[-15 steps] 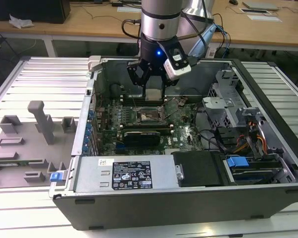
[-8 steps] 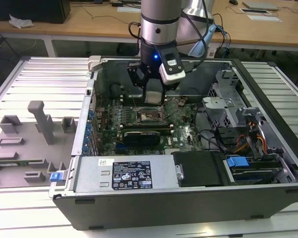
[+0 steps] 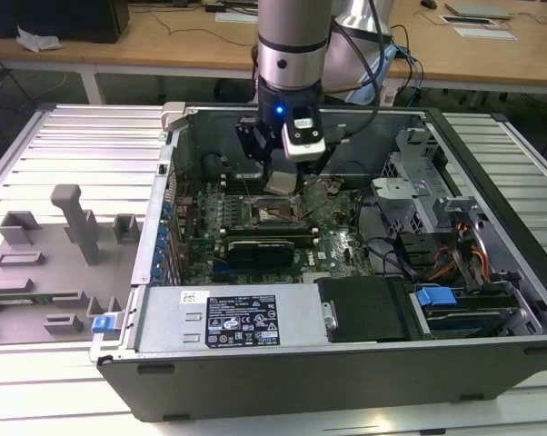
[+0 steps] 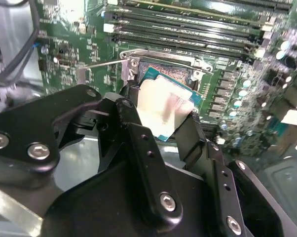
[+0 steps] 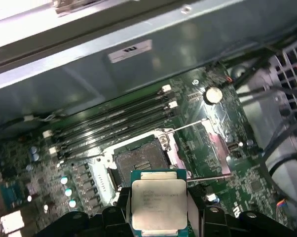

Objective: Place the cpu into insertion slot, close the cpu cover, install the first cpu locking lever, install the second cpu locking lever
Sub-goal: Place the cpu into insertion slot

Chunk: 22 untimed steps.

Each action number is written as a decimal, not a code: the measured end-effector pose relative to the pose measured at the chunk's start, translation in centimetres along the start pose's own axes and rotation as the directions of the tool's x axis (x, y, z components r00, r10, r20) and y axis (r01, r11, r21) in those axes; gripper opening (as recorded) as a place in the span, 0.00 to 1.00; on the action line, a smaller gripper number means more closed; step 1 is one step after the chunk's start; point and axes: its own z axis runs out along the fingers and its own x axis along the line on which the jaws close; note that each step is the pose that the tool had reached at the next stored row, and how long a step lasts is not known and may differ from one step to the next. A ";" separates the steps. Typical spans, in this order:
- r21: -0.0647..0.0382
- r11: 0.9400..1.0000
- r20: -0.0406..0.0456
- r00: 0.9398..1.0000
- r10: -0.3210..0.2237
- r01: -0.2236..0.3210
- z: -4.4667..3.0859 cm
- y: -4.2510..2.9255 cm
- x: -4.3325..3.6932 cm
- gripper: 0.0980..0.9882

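We have the gripper [image 5: 158, 210] closed on the cpu [image 5: 158, 200], pinching 2 opposite edges so the underside is free to seat. The chip hangs just above the insertion slot [image 5: 141, 160], apart from it and a little to one side, inside the open computer case [image 3: 346, 372]. The slot lies bare. What we take for the cpu cover [image 5: 213, 148] stands tipped up beside it, and 1 locking lever [image 5: 185, 127] is swung clear, which we judge leaves the way down open
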 end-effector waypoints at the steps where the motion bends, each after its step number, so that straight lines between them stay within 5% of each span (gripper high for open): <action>1: 0.000 1.000 0.001 1.000 0.016 -0.016 0.06 -0.01 0.00 0.50; 7: 0.002 0.991 0.010 0.991 0.135 -0.135 0.54 -0.04 0.01 0.50; 12: 0.002 0.969 0.019 0.969 0.246 -0.246 0.98 -0.07 0.02 0.50; 18: 0.001 0.926 0.030 0.925 0.378 -0.378 1.49 -0.11 0.03 0.50; 21: -0.001 0.881 0.038 0.880 0.473 -0.473 1.83 -0.14 0.03 0.50; 22: -0.001 0.873 0.039 0.872 0.488 -0.488 1.88 -0.14 0.03 0.50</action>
